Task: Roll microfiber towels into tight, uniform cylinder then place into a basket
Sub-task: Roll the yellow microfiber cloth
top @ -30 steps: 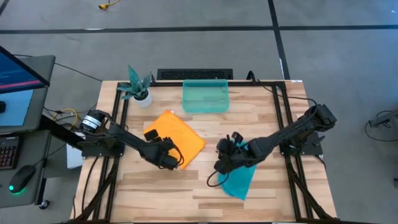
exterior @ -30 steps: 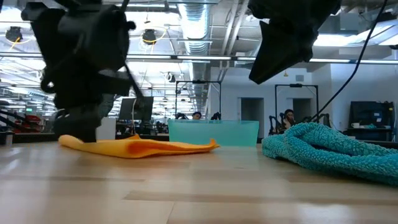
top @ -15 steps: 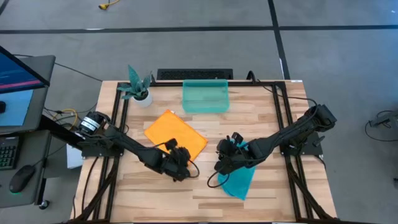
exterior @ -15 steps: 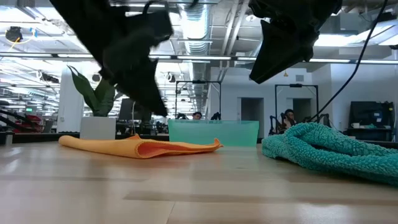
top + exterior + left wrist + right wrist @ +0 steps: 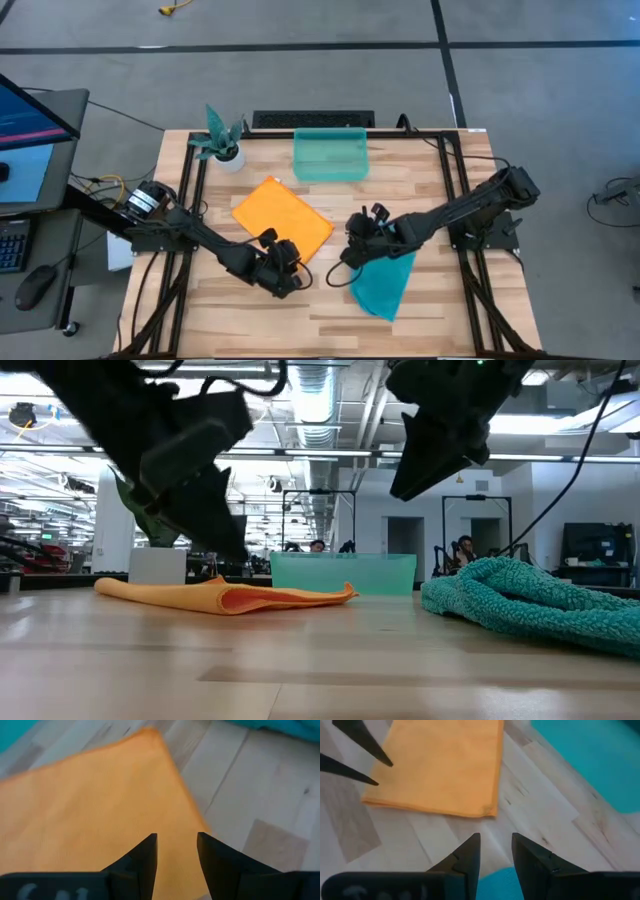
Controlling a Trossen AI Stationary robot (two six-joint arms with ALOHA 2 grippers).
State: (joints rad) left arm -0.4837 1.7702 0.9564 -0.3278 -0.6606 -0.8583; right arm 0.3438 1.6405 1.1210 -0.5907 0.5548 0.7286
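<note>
left arm (image 5: 200, 240): dark, slender links running from a base at the table's (image 5: 440, 300) left edge; a round silver-and-black motor housing sits at that base.
right arm (image 5: 455, 212): same dark finish, jointed links, bulky black base block at the table's right edge.
cables: thin black loops hang off both wrists above the table.
left gripper (image 5: 176, 851): two matte black tapering fingers with flat inner faces, on a black crossbar.
right gripper (image 5: 495, 851): the same pair of black wedge-shaped fingers.
</note>
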